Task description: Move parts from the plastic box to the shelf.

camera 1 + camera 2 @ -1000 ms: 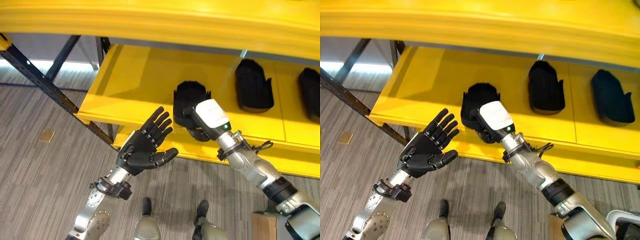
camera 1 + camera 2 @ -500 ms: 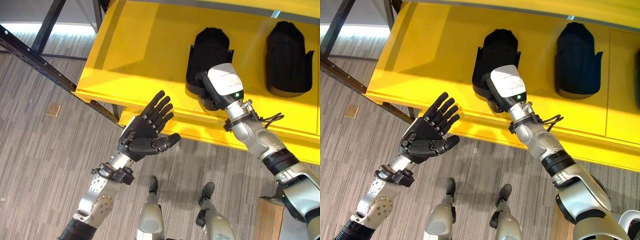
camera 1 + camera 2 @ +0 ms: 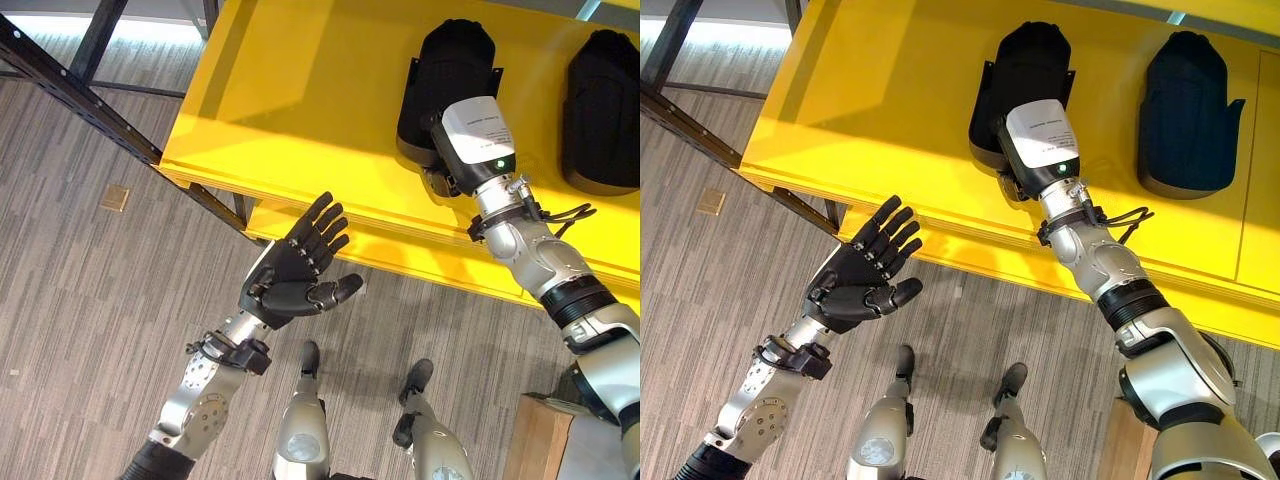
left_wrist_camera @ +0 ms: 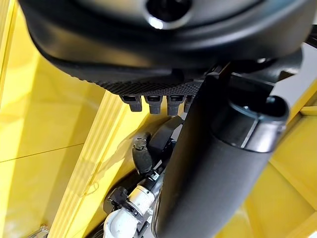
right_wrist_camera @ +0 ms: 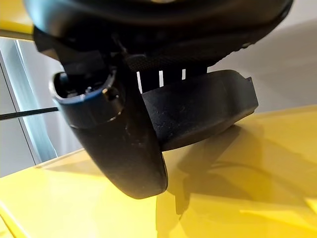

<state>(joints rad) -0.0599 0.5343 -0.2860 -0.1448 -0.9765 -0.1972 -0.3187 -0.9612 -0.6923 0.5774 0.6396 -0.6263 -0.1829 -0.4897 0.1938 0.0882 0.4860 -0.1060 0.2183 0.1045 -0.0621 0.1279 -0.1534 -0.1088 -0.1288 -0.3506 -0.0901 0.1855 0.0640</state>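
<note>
Yellow shelf: smooth, glossy board on a dark metal frame, above a grey striped floor.

Black part: matte, moulded, oblong shell with a rounded far end and small side tabs. It lies flat on the shelf, long axis running from the shelf's front edge toward its back, rounded end to the back.

Second black part: same shape and same orientation, on the shelf well to the robot's right of the first.

Right hand: at the near end of the first part; its wrist view shows fingers and thumb around that end, though firm contact cannot be told.

Left hand: raised before the shelf edge, palm inward, fingers straight and spread, holding nothing.

Small tan square: flat on the floor.
</note>
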